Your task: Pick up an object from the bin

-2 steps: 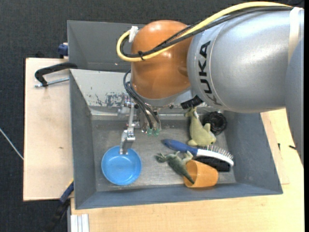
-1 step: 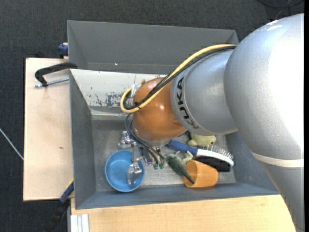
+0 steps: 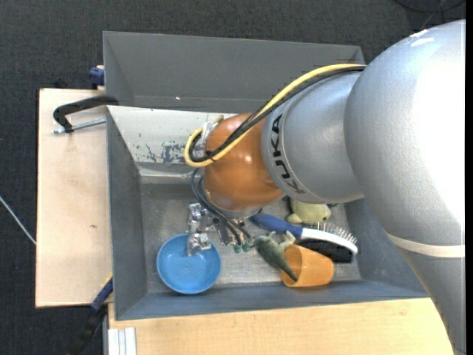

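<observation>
— Gripper (image 3: 198, 231): open or closed?
— Cannot tell. It hangs low in the bin's (image 3: 124, 228) front left, over the far rim of the blue bowl (image 3: 185, 274).
— So the bowl lies which way?
— Directly beneath, mostly toward the front wall. The brush (image 3: 310, 233) and the orange cup (image 3: 312, 269) lie well aside.

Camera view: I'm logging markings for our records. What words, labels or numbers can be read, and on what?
"UKA": black lettering on the arm's grey wrist section, its start unclear.
Blue marks on the bin's back wall: too smeared to read.
Things in the bin: no readable text.
</observation>
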`<move>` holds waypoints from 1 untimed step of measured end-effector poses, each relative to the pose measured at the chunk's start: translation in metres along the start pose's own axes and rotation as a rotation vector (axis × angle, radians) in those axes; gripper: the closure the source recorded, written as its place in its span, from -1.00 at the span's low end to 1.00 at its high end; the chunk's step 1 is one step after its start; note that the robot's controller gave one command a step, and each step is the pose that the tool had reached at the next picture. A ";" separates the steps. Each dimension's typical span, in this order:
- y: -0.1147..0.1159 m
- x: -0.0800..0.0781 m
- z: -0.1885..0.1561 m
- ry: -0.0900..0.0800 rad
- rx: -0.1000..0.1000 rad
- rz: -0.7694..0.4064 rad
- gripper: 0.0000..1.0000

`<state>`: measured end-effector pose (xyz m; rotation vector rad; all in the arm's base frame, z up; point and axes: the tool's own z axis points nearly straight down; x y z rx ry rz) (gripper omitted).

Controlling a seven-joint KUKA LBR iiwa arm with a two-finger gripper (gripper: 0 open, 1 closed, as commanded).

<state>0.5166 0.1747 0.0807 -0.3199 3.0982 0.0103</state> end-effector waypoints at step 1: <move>-0.031 -0.008 -0.157 0.012 0.003 -0.057 1.00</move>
